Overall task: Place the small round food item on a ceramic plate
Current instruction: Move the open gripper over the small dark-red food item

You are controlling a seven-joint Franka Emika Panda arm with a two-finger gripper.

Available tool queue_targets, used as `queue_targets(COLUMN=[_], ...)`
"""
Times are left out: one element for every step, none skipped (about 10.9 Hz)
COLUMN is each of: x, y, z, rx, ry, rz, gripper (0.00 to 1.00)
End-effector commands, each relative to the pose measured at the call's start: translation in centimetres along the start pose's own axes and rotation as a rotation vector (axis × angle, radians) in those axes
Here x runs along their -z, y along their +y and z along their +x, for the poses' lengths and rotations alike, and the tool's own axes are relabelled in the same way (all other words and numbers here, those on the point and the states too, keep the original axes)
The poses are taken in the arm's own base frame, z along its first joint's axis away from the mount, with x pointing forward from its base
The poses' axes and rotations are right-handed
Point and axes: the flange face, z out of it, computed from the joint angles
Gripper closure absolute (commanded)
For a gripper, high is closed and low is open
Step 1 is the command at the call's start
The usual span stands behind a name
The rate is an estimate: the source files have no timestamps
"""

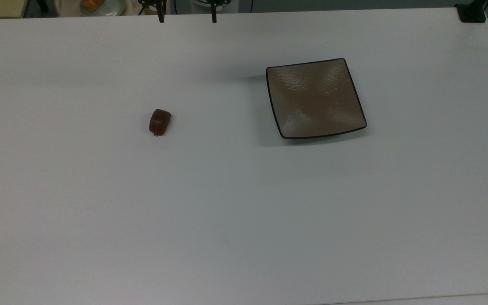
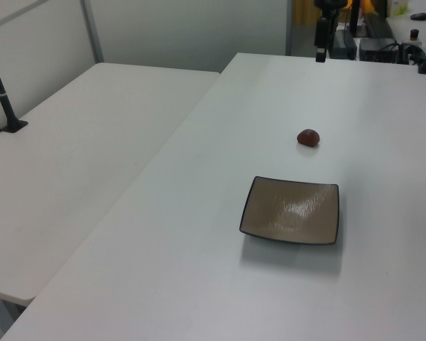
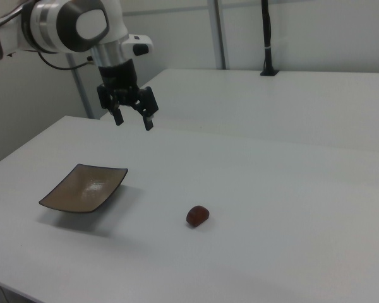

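The small round food item (image 1: 159, 122) (image 2: 308, 137) (image 3: 198, 215), dark reddish-brown and glossy, lies alone on the white table. The ceramic plate (image 1: 315, 98) (image 2: 291, 210) (image 3: 83, 187), square, tan-brown with a thin black rim, sits bare on the top view's right. My gripper (image 3: 132, 120) hangs open and empty in the air above the table's far edge, well away from both. In the top view its two black fingertips (image 1: 160, 17) poke in at the upper edge. In the left view the gripper (image 2: 319, 51) is at the far end of the table.
A round pale plate with orange food (image 1: 95, 5) lies beyond the table edge at the top view's upper left. A black clamp (image 1: 472, 12) grips the upper right corner. A second white table (image 2: 71, 163) with a black pole (image 2: 3, 99) adjoins.
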Motion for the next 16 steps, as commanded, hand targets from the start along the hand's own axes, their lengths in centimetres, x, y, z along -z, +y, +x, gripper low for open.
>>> queue_targets(x=[-1.5,-2.2,-2.7,-3.8,-4.2,-5.5,-6.6,-7.5,-8.4,-9.6,-11.2,-12.9,-14.0,-14.9,-16.0,-17.0], y=[1.5,2.1,2.4,2.9,3.6,4.0,4.2,4.8,5.8,6.1,6.1,6.1,6.2,6.9,7.1,7.1], z=[0.8,1.2,1.7,2.2,2.6,3.1,3.5,3.8,3.8,3.6,3.6,3.7,4.1,4.3,4.5,4.4], rx=[-0.017,-0.029,-0.034,-0.042,-0.047,-0.052,-0.054,-0.064,-0.081,-0.085,-0.092,-0.098,-0.098,-0.113,-0.116,-0.116], ry=[-0.008,-0.011,-0.002,-0.005,0.004,0.008,0.029,0.046,0.043,0.031,0.020,0.014,0.020,0.015,0.001,-0.011], rz=[-0.013,-0.014,-0.015,-0.017,-0.018,-0.020,-0.022,-0.024,-0.025,-0.024,-0.024,-0.025,-0.026,-0.028,-0.028,-0.028], gripper=[0.00,0.00,0.00,0.00,0.00,0.00,0.00,0.00,0.00,0.00,0.00,0.00,0.00,0.00,0.00,0.00])
